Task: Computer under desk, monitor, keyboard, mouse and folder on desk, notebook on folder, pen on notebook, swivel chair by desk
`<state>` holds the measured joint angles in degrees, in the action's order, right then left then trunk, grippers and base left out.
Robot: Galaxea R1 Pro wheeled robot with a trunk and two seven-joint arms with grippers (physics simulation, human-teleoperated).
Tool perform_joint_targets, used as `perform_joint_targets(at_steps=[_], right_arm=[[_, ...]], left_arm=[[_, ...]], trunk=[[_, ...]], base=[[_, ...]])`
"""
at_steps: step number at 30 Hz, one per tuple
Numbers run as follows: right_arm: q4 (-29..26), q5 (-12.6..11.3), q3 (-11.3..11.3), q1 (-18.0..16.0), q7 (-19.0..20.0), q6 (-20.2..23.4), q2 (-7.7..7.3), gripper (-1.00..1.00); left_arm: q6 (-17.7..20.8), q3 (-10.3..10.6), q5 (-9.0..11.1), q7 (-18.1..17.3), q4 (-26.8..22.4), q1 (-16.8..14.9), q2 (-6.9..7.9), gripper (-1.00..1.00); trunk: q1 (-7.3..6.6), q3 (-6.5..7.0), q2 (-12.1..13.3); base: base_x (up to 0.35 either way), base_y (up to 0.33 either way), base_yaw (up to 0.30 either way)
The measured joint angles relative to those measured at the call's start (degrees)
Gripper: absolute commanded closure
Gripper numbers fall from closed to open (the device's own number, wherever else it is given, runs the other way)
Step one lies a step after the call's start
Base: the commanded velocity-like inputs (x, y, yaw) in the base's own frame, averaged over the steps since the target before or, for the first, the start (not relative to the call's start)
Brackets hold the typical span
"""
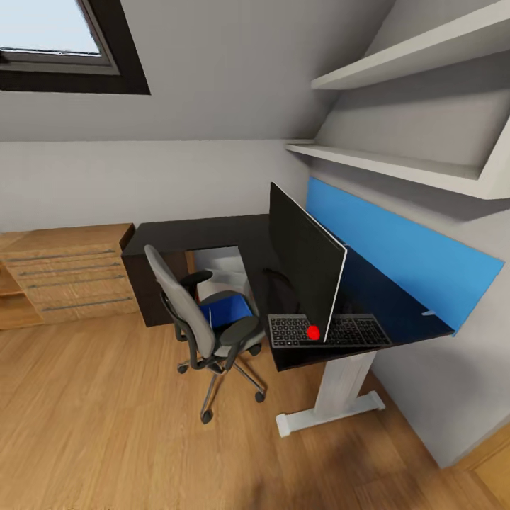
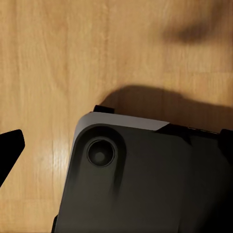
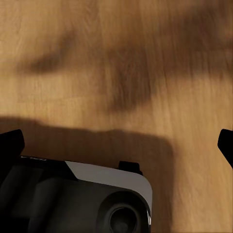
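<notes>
The glossy black desk (image 1: pixel 205 232) stands in the room's corner. On it the wide black monitor (image 1: pixel 304 262) stands edge-on to me, its red dot low at the near corner. The keyboard (image 1: pixel 354 330) lies at the desk's near end, partly behind the monitor's lower edge. The grey swivel chair (image 1: pixel 191 312) stands beside the desk with the blue folder (image 1: pixel 228 312) on its seat. A light-grey computer (image 1: pixel 223 273) shows under the desk. Mouse, notebook and pen are too small to make out. Both grippers, left (image 2: pixel 116 145) and right (image 3: pixel 116 145), hang open over the wooden floor, holding nothing.
A light-wood drawer chest (image 1: pixel 71 273) stands left of the desk. A blue upright panel (image 1: pixel 404 251) lines the wall behind the desk, with white shelves (image 1: pixel 397 166) above under a sloped ceiling. Wooden floor (image 1: pixel 106 425) spreads before the chair. My dark base (image 2: pixel 145 184) sits under the wrists.
</notes>
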<state>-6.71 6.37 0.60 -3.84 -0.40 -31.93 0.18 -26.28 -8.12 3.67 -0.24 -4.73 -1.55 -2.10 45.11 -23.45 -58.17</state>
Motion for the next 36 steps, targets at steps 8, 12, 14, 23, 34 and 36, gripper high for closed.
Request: perform_joint_targets(at_steps=[8, 12, 14, 23, 34, 36], right_arm=[[-0.02, -0.01, 0.0, 0.01, 0.03, -0.05, -0.1, -1.0], [-0.04, 0.0, 0.0, 0.01, 0.04, -0.07, -0.1, -1.0], [-0.07, 0.01, 0.03, 0.01, 0.06, -0.08, -0.11, -1.0], [-0.06, 0.01, 0.07, 0.0, 0.03, -0.09, -0.09, -1.0], [-0.02, 0.01, 0.08, -0.01, 0.0, -0.09, -0.08, -1.0], [-0.03, 0.01, 0.08, -0.01, 0.0, -0.09, -0.08, -1.0]], left_arm=[[0.0, -0.04, 0.0, 0.0, 0.03, -0.01, 0.0, -1.0], [0.0, -0.05, 0.0, 0.0, 0.03, -0.01, 0.0, -1.0], [0.0, -0.07, 0.0, 0.0, 0.04, -0.01, 0.0, -1.0], [0.0, -0.03, 0.0, 0.0, 0.02, 0.0, -0.03, -1.0], [-0.08, 0.0, 0.0, 0.0, 0.02, 0.01, -0.08, -1.0], [-0.08, 0.01, -0.02, 0.0, 0.02, 0.01, -0.1, -1.0]], trunk=[[0.0, -0.03, 0.0], [0.0, -0.03, 0.0], [0.0, -0.03, 0.0], [0.0, -0.03, 0.0], [0.0, -0.03, 0.0], [0.0, -0.03, 0.0]], base=[[0.0, 0.0, 0.03], [0.0, 0.0, 0.006], [0.0, 0.0, 0.002], [0.0, 0.0, 0.036], [0.0, 0.0, 0.207], [0.0, 0.0, 0.241]])
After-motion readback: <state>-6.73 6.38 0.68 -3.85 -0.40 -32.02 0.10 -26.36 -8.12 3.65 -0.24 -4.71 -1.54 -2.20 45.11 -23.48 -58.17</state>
